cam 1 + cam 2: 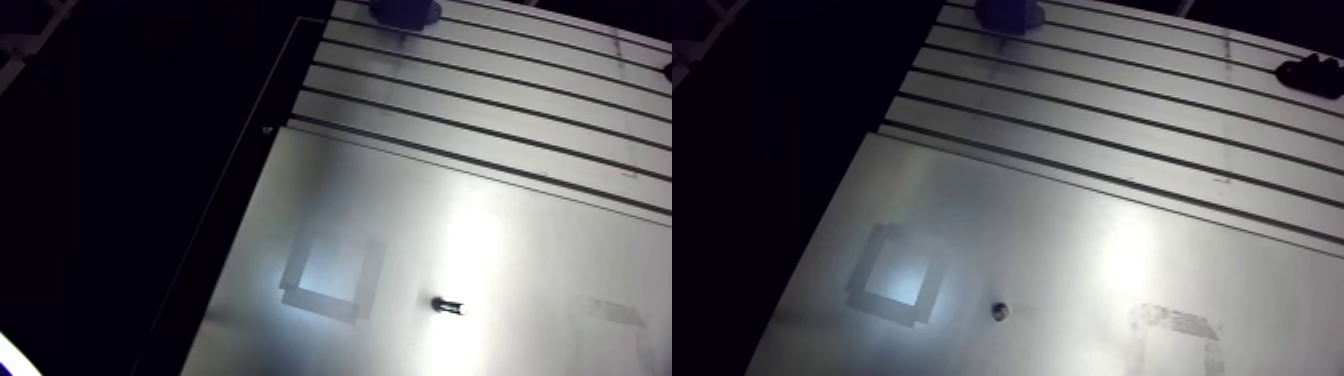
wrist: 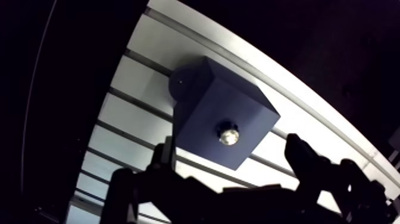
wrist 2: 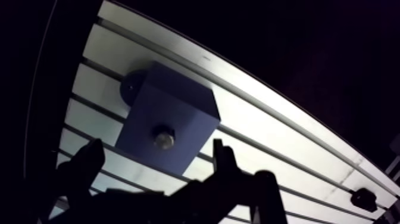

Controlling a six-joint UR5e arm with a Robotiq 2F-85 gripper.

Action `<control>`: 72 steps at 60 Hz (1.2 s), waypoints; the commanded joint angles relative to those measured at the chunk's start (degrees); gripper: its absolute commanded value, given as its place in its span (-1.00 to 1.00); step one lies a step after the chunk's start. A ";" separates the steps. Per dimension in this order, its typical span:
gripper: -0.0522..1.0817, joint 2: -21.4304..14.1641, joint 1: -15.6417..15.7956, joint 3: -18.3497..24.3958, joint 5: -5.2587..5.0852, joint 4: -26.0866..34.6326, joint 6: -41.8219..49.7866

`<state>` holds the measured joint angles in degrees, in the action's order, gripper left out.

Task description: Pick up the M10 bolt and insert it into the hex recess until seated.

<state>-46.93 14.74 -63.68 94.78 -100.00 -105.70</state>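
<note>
We saw a dim scene, black off the table (image 1: 520, 110), with one bright glare streak on its plate. In the wrist view the fingers (image 2: 300, 156) were silhouettes and the bolt (image 2: 228, 136) head glinted.

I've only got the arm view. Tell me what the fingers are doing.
Observer: In the wrist view the fingers are apart and empty, with the blue block just ahead of them.
Operator: Describe the block's near face.
Observer: A shiny round piece sits in the middle of it. It is a bolt head, not the bare recess.
</note>
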 commanded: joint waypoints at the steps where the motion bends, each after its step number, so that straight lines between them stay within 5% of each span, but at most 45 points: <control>1: -0.69 -0.54 0.03 -0.08 -0.65 0.02 0.42; 22: 0.75 -1.94 0.03 -0.42 -1.14 0.34 7.01; 35: 0.98 -2.48 -0.14 -1.10 -0.88 0.40 17.00; 72: 0.99 -3.34 -0.32 -3.63 -0.36 -3.65 20.75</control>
<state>-49.74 14.42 -66.07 94.36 -102.16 -85.58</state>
